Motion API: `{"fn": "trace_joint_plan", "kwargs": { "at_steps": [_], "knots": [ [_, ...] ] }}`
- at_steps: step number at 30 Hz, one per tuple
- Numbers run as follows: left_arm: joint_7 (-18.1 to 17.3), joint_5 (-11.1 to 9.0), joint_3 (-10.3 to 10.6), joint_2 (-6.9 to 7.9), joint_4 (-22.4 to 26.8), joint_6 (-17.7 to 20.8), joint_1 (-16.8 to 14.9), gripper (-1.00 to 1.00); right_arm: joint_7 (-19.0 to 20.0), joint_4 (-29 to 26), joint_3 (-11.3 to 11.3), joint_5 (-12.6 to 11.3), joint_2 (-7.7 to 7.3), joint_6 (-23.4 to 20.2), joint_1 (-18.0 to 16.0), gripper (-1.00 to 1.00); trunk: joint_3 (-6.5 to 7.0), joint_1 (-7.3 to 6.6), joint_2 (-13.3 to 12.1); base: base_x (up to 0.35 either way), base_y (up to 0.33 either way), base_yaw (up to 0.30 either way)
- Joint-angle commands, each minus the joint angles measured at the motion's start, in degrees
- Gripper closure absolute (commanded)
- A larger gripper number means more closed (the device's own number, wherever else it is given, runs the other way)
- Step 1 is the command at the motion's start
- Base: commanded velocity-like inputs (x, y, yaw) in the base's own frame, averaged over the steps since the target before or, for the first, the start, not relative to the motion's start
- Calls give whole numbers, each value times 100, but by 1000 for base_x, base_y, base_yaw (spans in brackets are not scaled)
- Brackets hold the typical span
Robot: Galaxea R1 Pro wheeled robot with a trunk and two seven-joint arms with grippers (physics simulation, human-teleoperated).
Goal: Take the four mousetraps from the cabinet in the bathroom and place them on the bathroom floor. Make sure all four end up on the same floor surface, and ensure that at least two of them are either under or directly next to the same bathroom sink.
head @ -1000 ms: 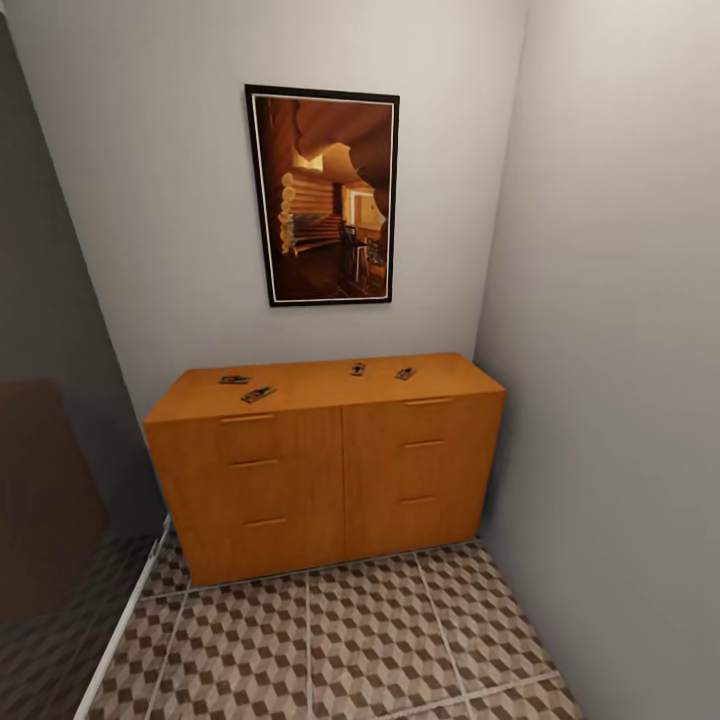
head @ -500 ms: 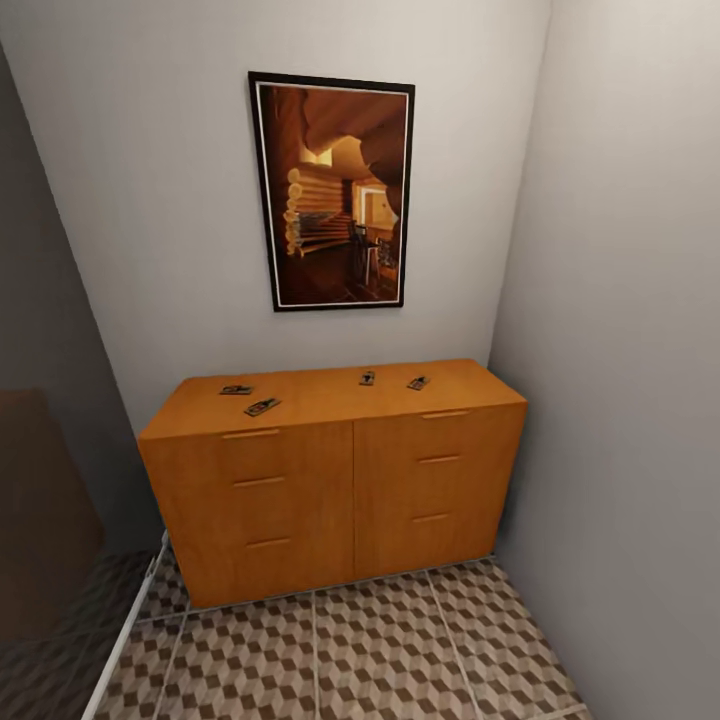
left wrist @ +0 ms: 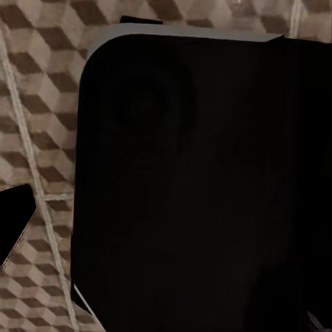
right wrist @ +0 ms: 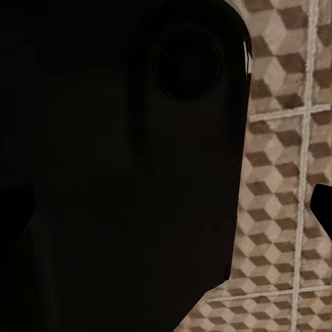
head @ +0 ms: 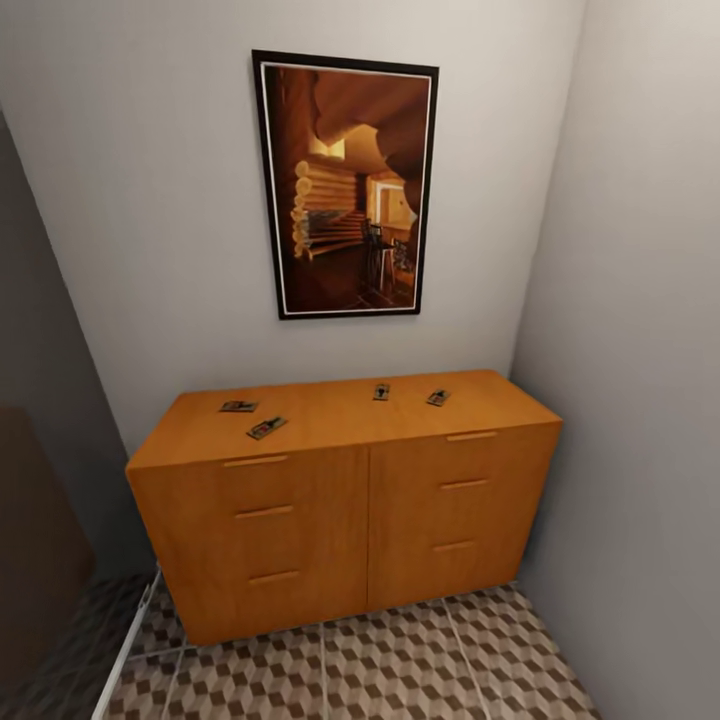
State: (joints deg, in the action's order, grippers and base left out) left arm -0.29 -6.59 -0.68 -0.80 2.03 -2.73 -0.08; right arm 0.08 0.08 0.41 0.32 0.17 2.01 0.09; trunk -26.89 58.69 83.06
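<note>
The cabinet (head: 345, 500) stands against the wall under a framed picture (head: 347, 187); four mousetraps (head: 266, 428) lie on its top, two toward each end; the bathroom floor (head: 400, 665) spreads before it

Four mousetraps (head: 266, 428) on cabinet (head: 340, 500) top, two left, two right; picture (head: 347, 185) above; bathroom floor (head: 400, 665) below.
</note>
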Motion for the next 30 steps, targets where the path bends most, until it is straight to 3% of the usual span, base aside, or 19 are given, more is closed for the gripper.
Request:
{"fn": "trace_joint_plan", "kwargs": {
  "at_steps": [1,17,30],
  "knots": [
    [-4,-60,0,-1,-1,-10,-1,-100,1,1,3,3,0,20,0,-100,-4,3,2,311,109,0],
    [-1,-87,-2,-6,-1,-19,-1,-100,1,1,3,3,0,19,0,-100,-4,3,2,304,35,0],
    [3,-80,-9,-2,-1,-48,-1,-100,1,1,3,3,0,19,0,-100,-4,3,2,78,2,0]
  ]
}}
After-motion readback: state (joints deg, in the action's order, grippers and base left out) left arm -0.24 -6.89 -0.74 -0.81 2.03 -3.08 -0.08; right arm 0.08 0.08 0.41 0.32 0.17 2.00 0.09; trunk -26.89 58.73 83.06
